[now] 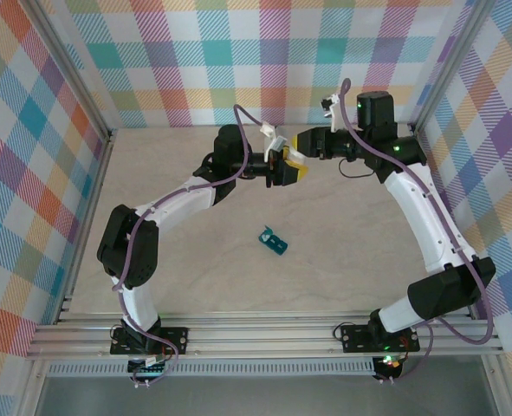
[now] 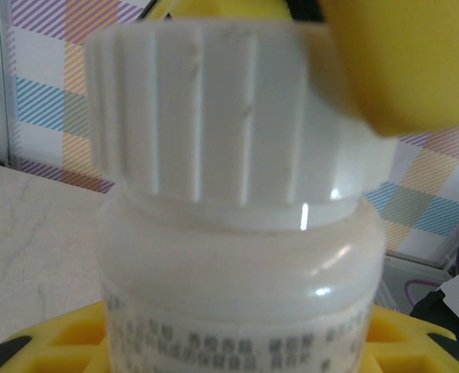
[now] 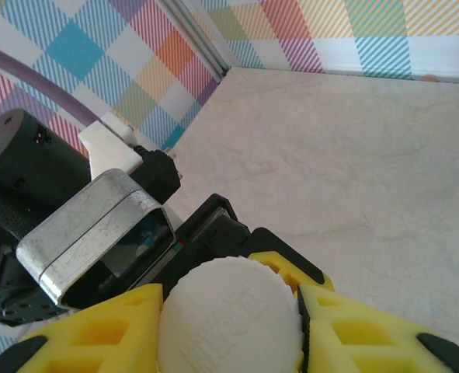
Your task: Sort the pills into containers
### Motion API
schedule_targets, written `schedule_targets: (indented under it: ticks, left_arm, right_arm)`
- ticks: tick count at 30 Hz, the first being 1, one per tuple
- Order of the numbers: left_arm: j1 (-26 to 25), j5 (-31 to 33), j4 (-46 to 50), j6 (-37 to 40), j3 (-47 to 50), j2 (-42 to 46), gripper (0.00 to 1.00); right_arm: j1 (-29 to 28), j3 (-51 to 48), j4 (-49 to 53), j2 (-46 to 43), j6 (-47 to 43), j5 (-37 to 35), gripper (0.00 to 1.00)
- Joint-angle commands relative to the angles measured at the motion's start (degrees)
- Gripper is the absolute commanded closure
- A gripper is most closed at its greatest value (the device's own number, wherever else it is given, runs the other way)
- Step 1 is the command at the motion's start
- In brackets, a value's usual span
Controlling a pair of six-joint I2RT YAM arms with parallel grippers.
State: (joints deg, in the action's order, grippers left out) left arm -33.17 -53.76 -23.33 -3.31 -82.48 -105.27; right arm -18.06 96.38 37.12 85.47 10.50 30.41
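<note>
You have a pale, marbled beige desk [image 1: 342, 251] walled in by bright plaid cloth. Both white-and-black arms reach away from their bases and bend inward, the left arm [image 1: 178, 204] sweeping up and right, the right arm [image 1: 424, 217] arching up and left. Their wrists meet nose to nose above the far middle of the desk.

Between them is a small white plastic bottle [image 2: 237, 264] with grey print around its body. Your left gripper [image 2: 229, 342] is clamped on the bottle's body, with yellow fingers showing on either side of its lower part. Your right gripper [image 3: 229, 334] is pinched on the bottle's ribbed white screw cap [image 3: 229, 311], a yellow finger pressed against each side.

The small teal plastic pill box [image 1: 273, 240] lies flat on the desk, well apart from both grippers. It sits nearer the bases than the grippers, roughly under their meeting point, and nothing touches it. It is turned diagonally to the desk's edges. It is too small here to tell its compartments apart or how its lids stand.
</note>
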Motion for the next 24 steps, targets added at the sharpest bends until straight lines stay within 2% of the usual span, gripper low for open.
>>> schedule_targets:
  ticks: [1,6,12,18,24]
  left_arm:
    - [0.6,-2.1,0.9,2.0,-3.0,0.0,1.0]
    - [0.6,-2.5,2.2,3.0,-3.2,0.2,1.0]
    - [0.6,-2.5,2.2,2.8,-3.1,0.3,1.0]
    - [0.6,-2.2,2.3,3.1,-3.0,0.5,1.0]
    - [0.6,-1.4,2.4,3.4,-2.7,0.8,1.0]
  right_arm:
    - [-0.3,2.0,4.1,0.0,-6.2,-1.2,0.65]
    - [-0.3,2.6,7.0,-0.2,-10.5,-2.5,0.67]
    - [-0.6,-1.6,4.4,-1.4,-7.6,-2.1,0.67]
    - [-3.5,-4.4,3.4,-3.1,-0.9,-9.7,0.67]
    - [-7.7,-4.7,7.7,-2.6,4.8,-19.7,0.69]
